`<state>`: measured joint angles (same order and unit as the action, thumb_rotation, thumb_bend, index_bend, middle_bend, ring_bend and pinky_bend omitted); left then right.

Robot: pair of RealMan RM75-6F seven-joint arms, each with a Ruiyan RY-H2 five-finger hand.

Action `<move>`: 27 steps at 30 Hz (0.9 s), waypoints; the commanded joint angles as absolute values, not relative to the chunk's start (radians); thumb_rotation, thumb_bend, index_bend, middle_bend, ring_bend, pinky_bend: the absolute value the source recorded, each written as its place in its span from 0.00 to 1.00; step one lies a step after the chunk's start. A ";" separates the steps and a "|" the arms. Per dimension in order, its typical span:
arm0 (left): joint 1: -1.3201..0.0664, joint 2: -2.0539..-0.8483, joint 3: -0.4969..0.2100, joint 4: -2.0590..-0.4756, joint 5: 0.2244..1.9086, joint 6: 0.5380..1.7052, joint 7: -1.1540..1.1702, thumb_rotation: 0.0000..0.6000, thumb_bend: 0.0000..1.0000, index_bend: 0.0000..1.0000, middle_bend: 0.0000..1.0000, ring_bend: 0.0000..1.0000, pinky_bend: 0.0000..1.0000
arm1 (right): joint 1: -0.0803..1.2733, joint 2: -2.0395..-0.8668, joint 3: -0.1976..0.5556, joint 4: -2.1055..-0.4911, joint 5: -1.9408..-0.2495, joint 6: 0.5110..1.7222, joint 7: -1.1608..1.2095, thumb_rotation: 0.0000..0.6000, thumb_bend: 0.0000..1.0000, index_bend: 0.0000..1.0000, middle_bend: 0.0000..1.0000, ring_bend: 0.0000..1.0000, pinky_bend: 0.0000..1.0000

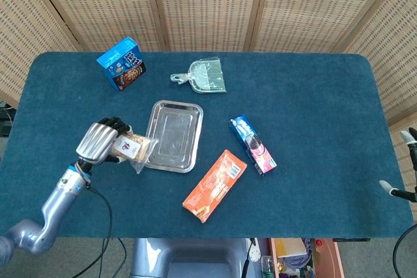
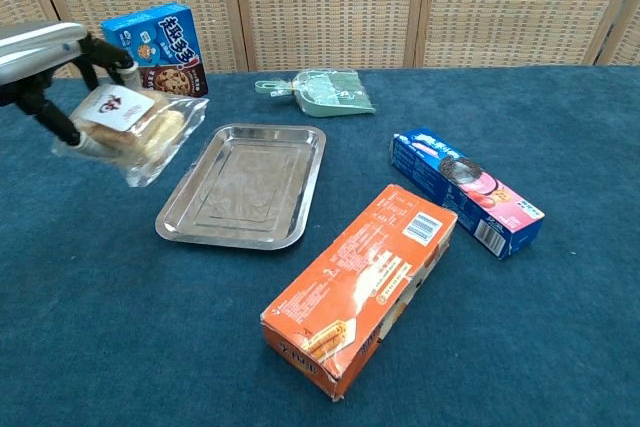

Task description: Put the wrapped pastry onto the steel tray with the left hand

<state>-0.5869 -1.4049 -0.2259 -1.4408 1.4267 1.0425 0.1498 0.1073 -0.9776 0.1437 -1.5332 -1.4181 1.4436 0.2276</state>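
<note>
Chest view shows the left hand [image 2: 45,62] raised above the table [image 2: 560,337], its dark fingers curled around the wrapped pastry [image 2: 130,127], which hangs clear of the cloth with its white label facing up and its clear wrapper trailing toward the tray. From the head view the same hand [image 1: 103,141] holds the pastry [image 1: 133,150] just beside the left edge of the steel tray [image 1: 172,136], the wrapper's corner reaching over the tray's rim; the pastry is not yet resting inside it. Behind the hand stands a blue cookie box [image 2: 155,45]. Beyond the tray's far end lies a small green dustpan [image 2: 322,92]. To the tray's right lie an orange box [image 2: 365,282] and, farther right, a blue and pink cookie pack [image 2: 465,189]. Only two dark, white-tipped fingers of the right hand [image 1: 389,190] show at the table's right edge, and its state cannot be told.
</note>
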 commanded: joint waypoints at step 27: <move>-0.718 -1.381 -0.346 -1.591 1.035 0.985 0.390 1.00 0.00 0.00 0.00 0.00 0.00 | 0.102 -0.967 0.162 -1.498 -1.372 1.416 0.306 1.00 0.00 0.00 0.00 0.00 0.00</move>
